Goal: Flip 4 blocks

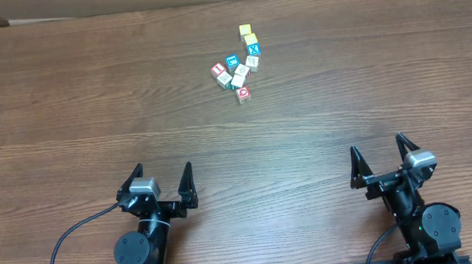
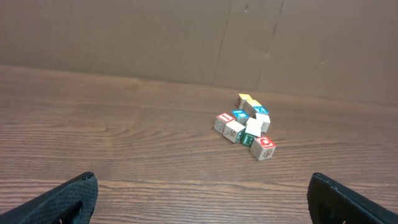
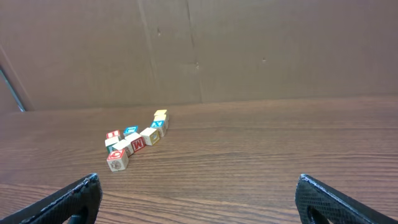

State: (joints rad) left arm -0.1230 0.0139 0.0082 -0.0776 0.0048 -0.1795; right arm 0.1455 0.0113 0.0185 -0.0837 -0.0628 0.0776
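Note:
The blocks (image 1: 237, 73) lie in a small tight cluster on the far middle of the wooden table (image 1: 366, 71). One with a red ring on top (image 1: 244, 92) is nearest to me, and one with red stripes (image 1: 218, 69) sits at the cluster's left. Pale-faced ones (image 1: 238, 79) lie between them. The left wrist view has the cluster (image 2: 245, 127) right of centre, the right wrist view has it (image 3: 134, 144) to the left. My left gripper (image 1: 161, 182) (image 2: 202, 196) and right gripper (image 1: 380, 156) (image 3: 199, 196) both stand open and empty at the near edge, far from the blocks.
Yellow-topped cubes (image 1: 248, 34) and blue-faced cubes (image 1: 232, 61) belong to the same cluster, at its far end and middle. A brown cardboard wall (image 2: 155, 37) closes the table's far side. A black cable (image 1: 63, 242) loops beside the left arm's base.

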